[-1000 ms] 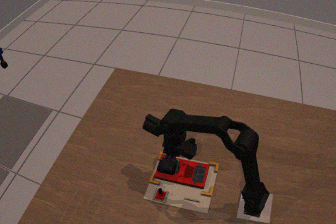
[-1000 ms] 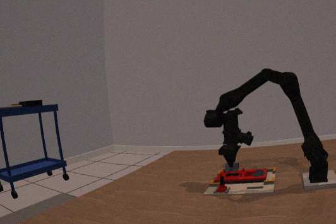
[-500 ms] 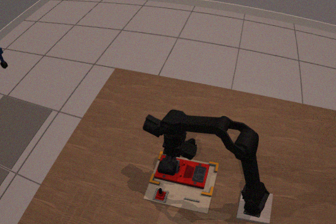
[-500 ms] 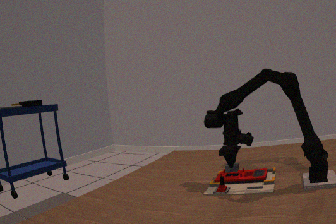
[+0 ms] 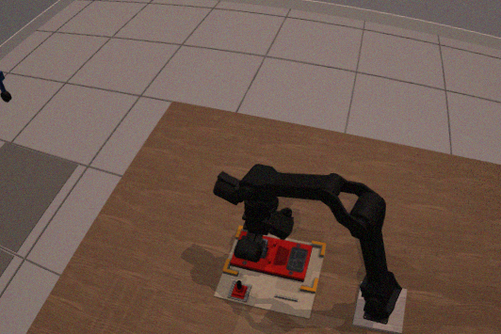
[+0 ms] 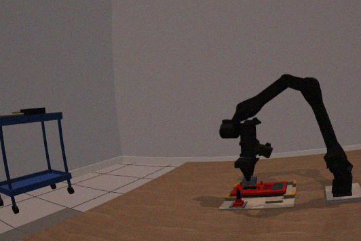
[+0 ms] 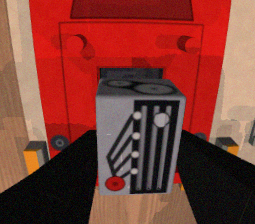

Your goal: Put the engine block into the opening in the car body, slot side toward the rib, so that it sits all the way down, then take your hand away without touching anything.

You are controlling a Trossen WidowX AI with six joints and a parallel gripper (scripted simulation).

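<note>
Brown wood-grain table (image 5: 155, 215) (image 6: 153, 206). Directly on it: flat cream rectangular board (image 5: 268, 302) (image 6: 285, 204), pale square arm base plate (image 5: 399, 310) (image 6: 329, 197), apart.
</note>
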